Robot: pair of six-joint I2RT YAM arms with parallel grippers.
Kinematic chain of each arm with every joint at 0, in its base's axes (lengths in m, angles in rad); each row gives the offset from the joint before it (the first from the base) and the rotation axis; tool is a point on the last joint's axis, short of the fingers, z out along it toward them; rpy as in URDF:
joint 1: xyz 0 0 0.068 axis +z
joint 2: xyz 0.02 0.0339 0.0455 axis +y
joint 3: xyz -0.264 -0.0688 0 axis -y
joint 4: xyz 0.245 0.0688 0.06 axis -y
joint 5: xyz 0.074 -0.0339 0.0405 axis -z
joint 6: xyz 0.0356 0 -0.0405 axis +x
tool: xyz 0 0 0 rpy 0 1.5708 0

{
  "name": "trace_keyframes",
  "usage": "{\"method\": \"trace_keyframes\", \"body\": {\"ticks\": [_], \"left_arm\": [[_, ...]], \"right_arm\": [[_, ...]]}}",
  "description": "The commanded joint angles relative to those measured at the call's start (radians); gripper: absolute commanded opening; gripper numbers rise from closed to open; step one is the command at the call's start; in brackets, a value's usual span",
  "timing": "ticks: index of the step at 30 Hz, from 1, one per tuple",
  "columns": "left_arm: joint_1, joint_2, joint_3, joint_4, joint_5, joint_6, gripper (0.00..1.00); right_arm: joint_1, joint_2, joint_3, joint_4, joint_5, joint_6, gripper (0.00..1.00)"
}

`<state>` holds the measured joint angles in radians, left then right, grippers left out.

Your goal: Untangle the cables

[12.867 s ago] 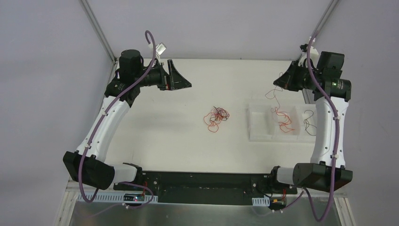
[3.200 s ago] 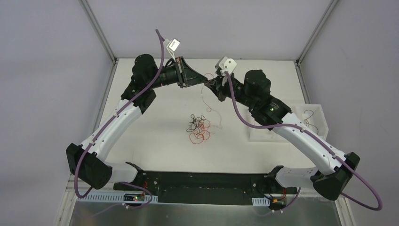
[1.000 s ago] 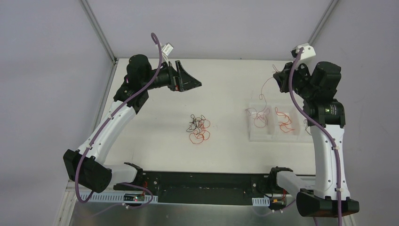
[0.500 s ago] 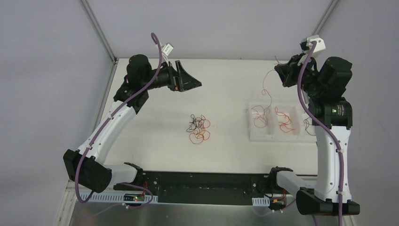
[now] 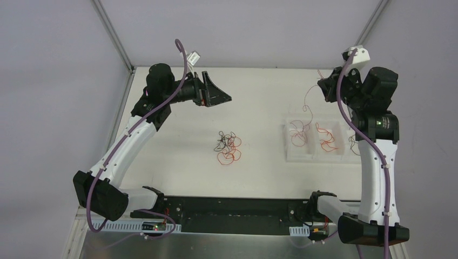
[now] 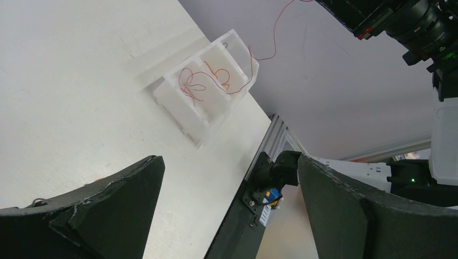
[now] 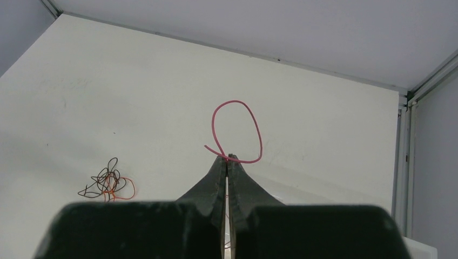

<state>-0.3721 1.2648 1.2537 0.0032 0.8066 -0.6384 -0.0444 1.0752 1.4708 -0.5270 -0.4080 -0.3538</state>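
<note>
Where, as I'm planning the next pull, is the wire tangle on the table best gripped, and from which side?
Probably at a red loop on the near edge of the tangle, coming straight down from above. The tangle lies flat on the table, and its red loops spread outward there, clear of the black strands bunched on its left.

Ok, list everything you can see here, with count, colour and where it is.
cable tangle: one, red-orange and black, table centre.
held cable: one, red, hanging from the right arm's jaws, lower end in the tray's left compartment.
loose cable: one, red-orange, middle compartment.
black cable: one, right compartment, partly hidden.
tray: one, clear, three compartments, right of centre.
table: one, white.
left arm: white and black, jaws open, empty.
right arm: white and black, jaws shut on held cable.
</note>
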Motion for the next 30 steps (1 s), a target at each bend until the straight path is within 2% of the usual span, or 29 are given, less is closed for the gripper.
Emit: {"method": "trace_keyframes", "body": {"ticks": [1,4,9,13,22,30], "left_arm": [[-0.002,-0.007,-0.016,0.042,0.029,0.032,0.99],[-0.002,-0.007,-0.016,0.037,0.029,0.042,0.99],[-0.001,0.000,-0.021,0.029,0.038,0.072,0.99],[-0.002,-0.002,-0.029,0.012,0.040,0.104,0.99],[0.001,-0.001,-0.045,0.001,0.037,0.151,0.99],[0.012,0.011,-0.061,0.002,0.040,0.154,0.99]], "right_arm": [[-0.016,-0.005,-0.049,0.047,-0.006,-0.025,0.00],[-0.019,-0.010,-0.113,0.067,-0.006,-0.060,0.00],[-0.019,-0.016,-0.318,0.150,-0.030,-0.112,0.00],[-0.013,0.046,-0.433,0.193,-0.033,-0.125,0.00],[0.021,0.247,-0.503,0.176,0.009,-0.118,0.00],[0.043,0.346,-0.555,0.161,0.096,-0.143,0.00]]}}
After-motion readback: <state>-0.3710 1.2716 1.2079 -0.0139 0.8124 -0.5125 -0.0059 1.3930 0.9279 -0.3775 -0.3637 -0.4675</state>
